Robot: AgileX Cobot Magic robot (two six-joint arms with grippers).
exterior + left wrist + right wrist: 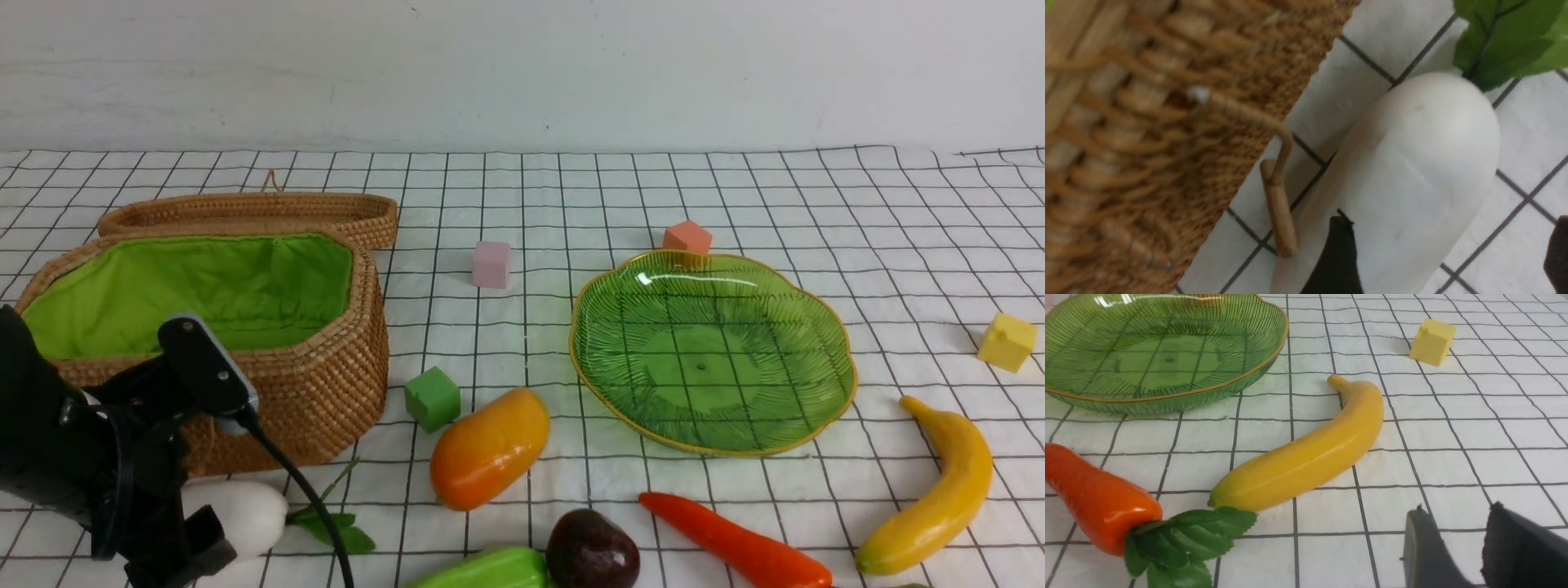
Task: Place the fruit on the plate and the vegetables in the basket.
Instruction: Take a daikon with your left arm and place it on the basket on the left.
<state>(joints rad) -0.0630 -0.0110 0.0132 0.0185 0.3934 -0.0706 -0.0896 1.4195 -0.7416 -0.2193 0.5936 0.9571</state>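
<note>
A white radish (245,510) with green leaves lies on the cloth in front of the wicker basket (326,384). My left gripper (208,539) is low over it and open. In the left wrist view the radish (1412,171) lies partly between its spread fingers (1337,253), near the basket wall (1147,143). The mango (490,447), purple fruit (592,551), carrot (735,543), banana (939,490) and light green vegetable (490,570) lie on the cloth. The green plate (710,351) holds nothing. My right gripper (1457,510) is open and holds nothing, a little way from the banana (1306,457) and carrot (1098,498).
The basket's wicker lid (245,212) lies behind it. Foam cubes sit around: pink (491,264), orange (687,238), yellow (1007,341), green (433,398). A wooden toggle peg (1278,212) hangs from the basket wall close to the radish.
</note>
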